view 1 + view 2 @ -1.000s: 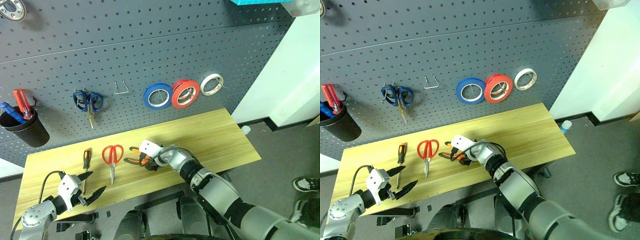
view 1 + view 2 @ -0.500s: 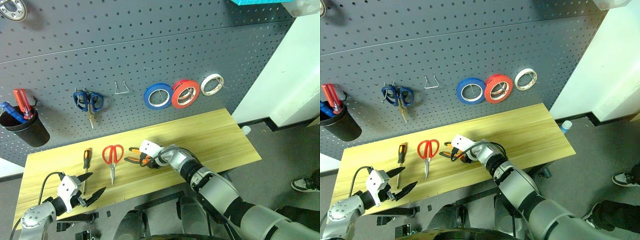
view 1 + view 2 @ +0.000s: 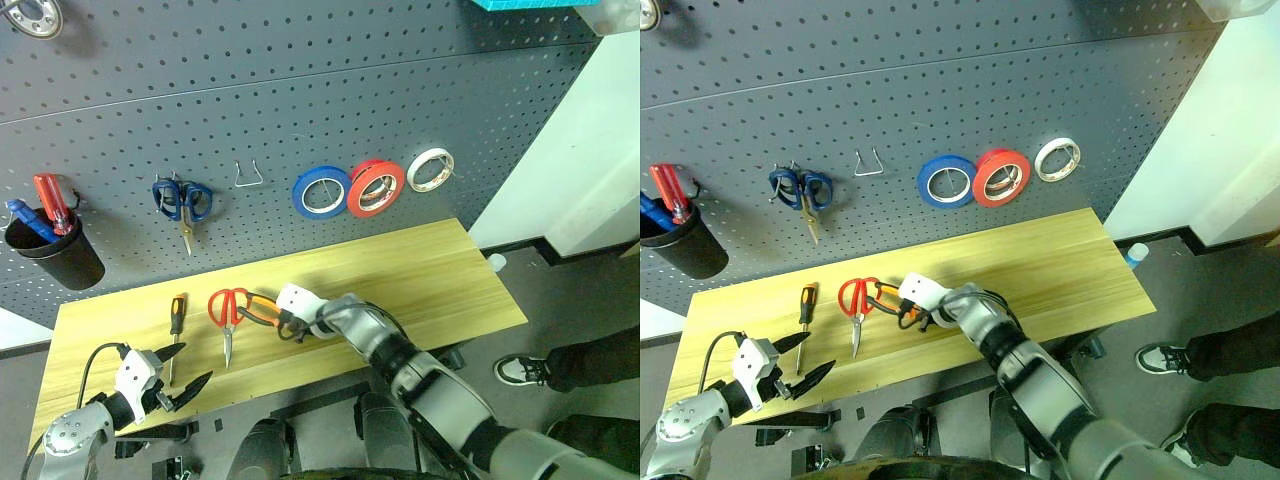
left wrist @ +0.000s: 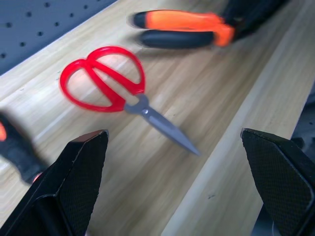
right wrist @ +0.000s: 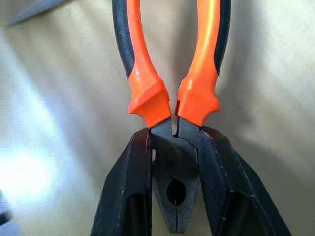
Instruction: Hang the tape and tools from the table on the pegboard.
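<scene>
My right gripper point(image 3: 292, 322) is shut on the steel head of the pliers point(image 5: 172, 98), whose orange-and-black handles point(image 3: 258, 309) lie close together and point toward the red-handled scissors point(image 3: 226, 310) on the table point(image 3: 430, 270). The slim screwdriver point(image 3: 176, 315) lies left of the scissors. My left gripper point(image 3: 190, 368) hangs open at the table's front left, just short of the scissors point(image 4: 106, 83). The red tape point(image 3: 375, 188) hangs on the pegboard point(image 3: 300, 80).
On the pegboard hang a blue roll point(image 3: 320, 192), a whitish roll point(image 3: 431, 169), blue-handled scissors point(image 3: 181, 198) and a bare wire hook point(image 3: 248, 175). A black cup point(image 3: 62, 255) holds a red-handled screwdriver. A person's shoe point(image 3: 520, 370) stands on the floor at the right.
My right gripper has shut on the pliers' head, and their spread handles have come together and shifted toward the scissors. The left gripper has stayed still. The person's foot has stepped closer.
</scene>
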Available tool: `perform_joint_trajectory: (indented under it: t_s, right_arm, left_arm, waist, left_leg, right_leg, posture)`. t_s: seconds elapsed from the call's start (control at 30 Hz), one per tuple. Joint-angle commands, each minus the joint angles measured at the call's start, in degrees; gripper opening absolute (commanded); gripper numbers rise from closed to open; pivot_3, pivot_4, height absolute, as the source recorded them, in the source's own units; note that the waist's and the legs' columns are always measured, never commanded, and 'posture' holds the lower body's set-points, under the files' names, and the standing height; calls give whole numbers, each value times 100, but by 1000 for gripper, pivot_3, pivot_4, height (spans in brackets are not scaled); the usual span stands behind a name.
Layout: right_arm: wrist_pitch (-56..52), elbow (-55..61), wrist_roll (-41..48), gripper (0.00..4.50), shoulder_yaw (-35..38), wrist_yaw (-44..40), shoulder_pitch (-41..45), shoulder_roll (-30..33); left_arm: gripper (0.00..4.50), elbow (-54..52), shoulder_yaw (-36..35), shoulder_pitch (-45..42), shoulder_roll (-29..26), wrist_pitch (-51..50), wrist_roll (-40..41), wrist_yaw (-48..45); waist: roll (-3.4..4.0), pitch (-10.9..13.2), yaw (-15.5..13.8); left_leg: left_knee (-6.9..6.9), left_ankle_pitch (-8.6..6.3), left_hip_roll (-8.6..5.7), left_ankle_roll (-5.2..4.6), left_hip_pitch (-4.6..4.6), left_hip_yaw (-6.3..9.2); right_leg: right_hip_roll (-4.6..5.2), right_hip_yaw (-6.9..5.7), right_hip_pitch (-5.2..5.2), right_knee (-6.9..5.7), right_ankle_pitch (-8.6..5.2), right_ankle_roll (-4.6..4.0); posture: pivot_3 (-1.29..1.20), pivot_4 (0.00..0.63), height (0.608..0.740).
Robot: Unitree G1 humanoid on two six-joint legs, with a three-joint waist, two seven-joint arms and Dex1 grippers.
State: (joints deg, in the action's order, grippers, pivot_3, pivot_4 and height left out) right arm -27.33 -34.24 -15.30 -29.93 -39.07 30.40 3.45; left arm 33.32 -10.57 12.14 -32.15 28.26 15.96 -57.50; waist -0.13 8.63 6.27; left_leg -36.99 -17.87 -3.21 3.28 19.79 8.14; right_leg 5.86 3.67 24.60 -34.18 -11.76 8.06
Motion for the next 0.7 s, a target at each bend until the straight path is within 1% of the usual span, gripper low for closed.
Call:
perform_joint_trajectory:
  t_s: [0.03, 0.13, 0.2, 0.3, 0.4, 0.47, 0.5, 0.67, 0.7]
  right_arm:
    - [-361, 1234, -54, 928, 8, -335, -370, 592]
    - [-534, 1843, -49, 928, 62, -445, -666, 1144]
    - [-661, 2015, -44, 928, 117, -436, -747, 1381]
    - [-755, 1985, -1, 928, 191, -399, -745, 1548]
    - [-747, 1807, 39, 928, 227, -378, -672, 1568]
    - [-699, 1709, 25, 1637, 226, -346, -620, 1569]
    - [-681, 1683, 20, 1826, 216, -349, -605, 1575]
    - [-635, 1893, 38, 3429, 174, -439, -653, 1672]
    - [-626, 1973, 34, 3429, 169, -451, -672, 1697]
  left_arm:
    - [4500, -120, -105, 37, 1, 64, 96, 6]
    - [4500, -135, -63, -3, 15, 34, 83, 10]
    - [4500, -142, -37, -46, 16, 5, 73, -6]
    - [4500, -135, -3, -119, 19, -32, 53, -29]
    - [4500, -132, 32, -203, 23, -69, 33, -46]
    - [4500, -143, 49, -241, 26, -90, 27, -47]
    - [4500, -149, 55, -253, 26, -97, 27, -46]
    - [4500, -211, 46, -217, 28, -123, 47, -61]
    - [4500, -230, 40, -197, 31, -125, 56, -67]
  waist:
    - [0, 0, -31]
    - [-2, 0, -37]
    - [-3, 2, -26]
    - [-4, 2, -24]
    - [-5, 2, -28]
    - [-5, 2, -31]
    - [-5, 2, -30]
    - [-5, 3, -37]
    - [-5, 3, -38]
  left_leg:
    - [-1, 0, 0, 0, 1, 0]
    - [-2, 0, 5, 0, -1, -1]
    - [-1, 0, 10, 0, -7, -2]
    - [-3, 0, 10, 0, -8, -4]
    - [-3, 0, 9, 0, -6, -5]
    - [-2, 0, 9, 0, -5, -5]
    - [-2, 0, 9, 0, -4, -5]
    - [-3, 0, 9, 0, -5, -5]
    - [-3, 0, 9, 0, -5, -5]
  right_leg:
    - [0, 0, 0, 1, 0, 0]
    - [-4, -1, 1, -4, -8, 11]
    - [-9, -1, -2, -5, -13, 19]
    - [-9, -1, -5, -4, -13, 20]
    - [-8, -1, -6, 1, -4, 6]
    - [-8, -1, -6, 4, 0, -1]
    - [-8, -1, -6, 4, 0, -1]
    - [-8, -1, -6, 3, 0, -1]
    - [-8, -1, -6, 3, 0, -1]
  posture:
    - [-97, 134, 738]
    - [-108, 135, 738]
    - [-115, 136, 738]
    - [-127, 135, 738]
    - [-135, 134, 738]
    - [-138, 134, 738]
    - [-138, 134, 738]
    - [-133, 139, 738]
    - [-131, 140, 738]
